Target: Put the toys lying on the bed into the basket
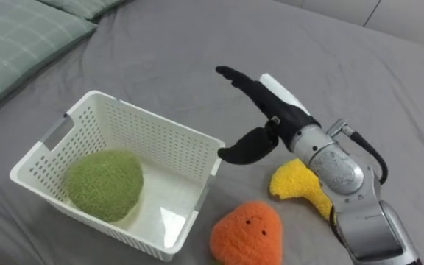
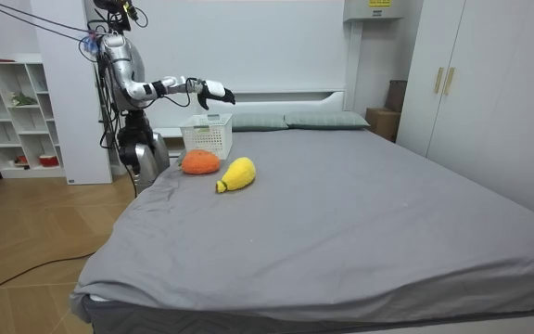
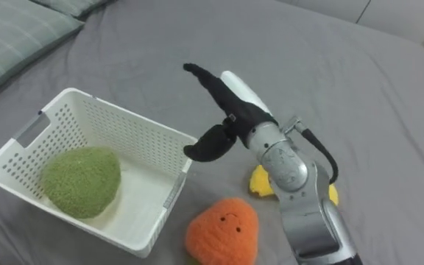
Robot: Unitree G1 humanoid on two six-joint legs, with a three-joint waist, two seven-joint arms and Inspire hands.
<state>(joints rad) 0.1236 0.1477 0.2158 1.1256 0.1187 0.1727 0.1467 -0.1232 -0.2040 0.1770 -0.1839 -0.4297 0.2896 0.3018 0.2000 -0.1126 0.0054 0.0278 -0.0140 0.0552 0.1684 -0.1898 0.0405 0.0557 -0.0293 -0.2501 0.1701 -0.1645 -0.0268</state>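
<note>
We see the right hand (image 1: 274,110) in the air just past the right corner of the white basket (image 1: 153,136), above the grey bed (image 1: 182,44); its fingers (image 1: 234,75) are stretched out straight, the thumb curves below them, and they hold nothing. There is a small gap between the hand and the basket rim, and beyond the hand the cover lies free toward the far side. The green toy (image 1: 103,184) sits inside the basket, at its left end, with bare basket floor beside it. The orange toy (image 1: 247,234) lies on the bed just beside the basket's near right corner, and the yellow toy (image 1: 297,182) lies near it, partly under the forearm. A pale checked pillow (image 1: 13,44) lies at the far left, well apart from the basket. In the room view the robot stands at the bed's corner on the room view's left, arm held out above the basket; a white shelf (image 2: 12,121) is behind it, the floor (image 2: 35,241) is of wood, and a white wardrobe (image 2: 489,83) stands on the room view's right. The basket is stiff plastic with walls full of small holes; the toys are soft plush, the green one rounded, the orange one with a small face, the yellow one long and bent.
</note>
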